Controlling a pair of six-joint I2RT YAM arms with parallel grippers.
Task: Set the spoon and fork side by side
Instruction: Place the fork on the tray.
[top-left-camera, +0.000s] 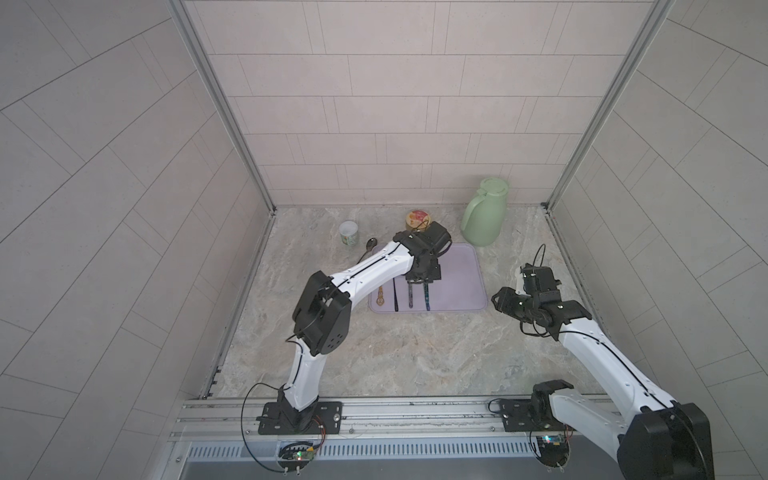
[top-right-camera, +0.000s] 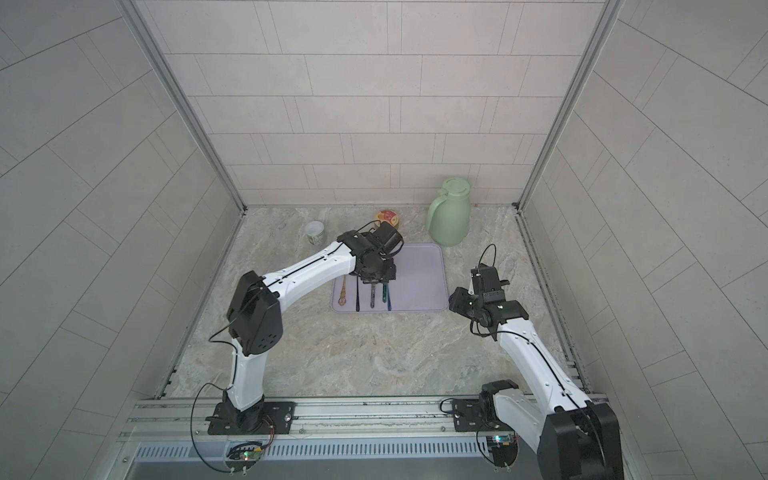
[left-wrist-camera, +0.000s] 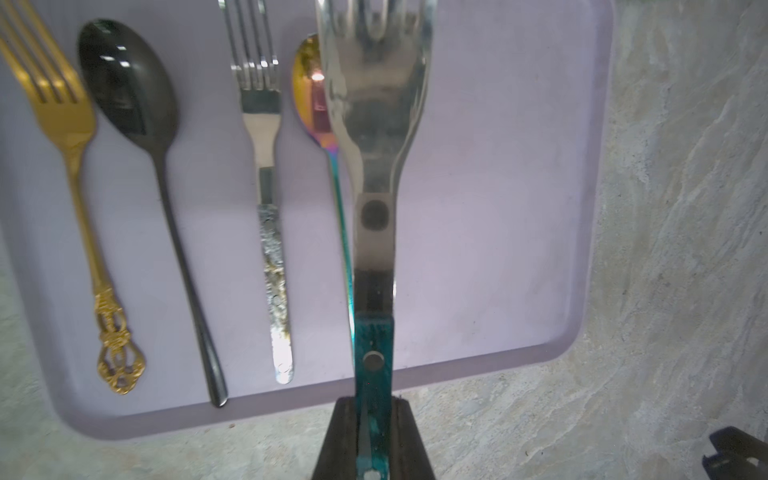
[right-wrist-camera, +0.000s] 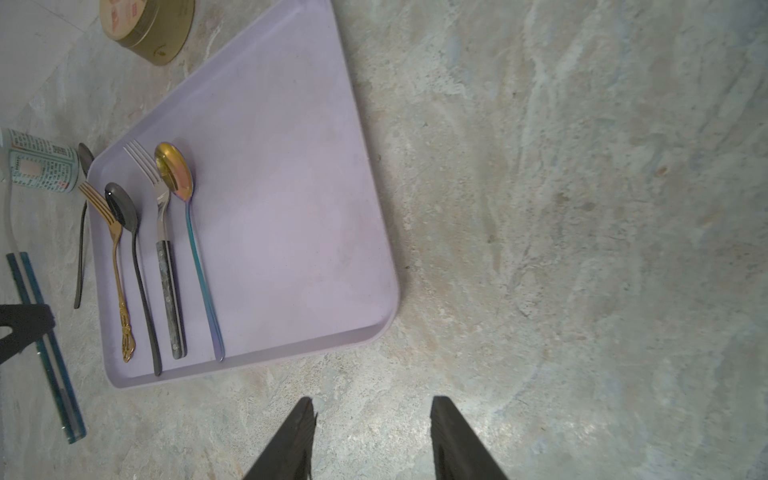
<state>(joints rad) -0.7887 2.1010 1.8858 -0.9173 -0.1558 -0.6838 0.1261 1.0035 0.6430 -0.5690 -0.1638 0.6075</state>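
A teal-handled fork (left-wrist-camera: 372, 124) is pinched near the end of its handle by my left gripper (left-wrist-camera: 371, 405), jaws closed tight on it. It hangs over a lilac tray (left-wrist-camera: 498, 208); it looks large and slightly blurred in the left wrist view, so I judge it lifted, not resting.

Its long axis runs parallel to the cutlery lying below, prongs toward the back wall, handle toward my base. Just beside it, partly hidden behind its head, lies a rainbow spoon (left-wrist-camera: 309, 91), bowl up, pointing the same way. Further along the row lie a grey-handled fork (left-wrist-camera: 266, 166), a black spoon (left-wrist-camera: 129, 91) and a gold fork (left-wrist-camera: 70, 133); all are parallel, with handle ends near the tray's front rim.

To set it down well, I would shift a little toward the bare side of the tray so the head clears the spoon's bowl; then lower it flat, with the handle parallel and its end level with the others. I would part the jaws only once it rests on the tray — a tilted drop could knock the spoon askew.

My right gripper (right-wrist-camera: 372, 401) hovers over the marbled table (left-wrist-camera: 685, 249) near the tray's corner, jaws apart, holding nothing. One loose spoon (top-left-camera: 370, 245) lies off the tray beside a cup (top-left-camera: 348, 233).
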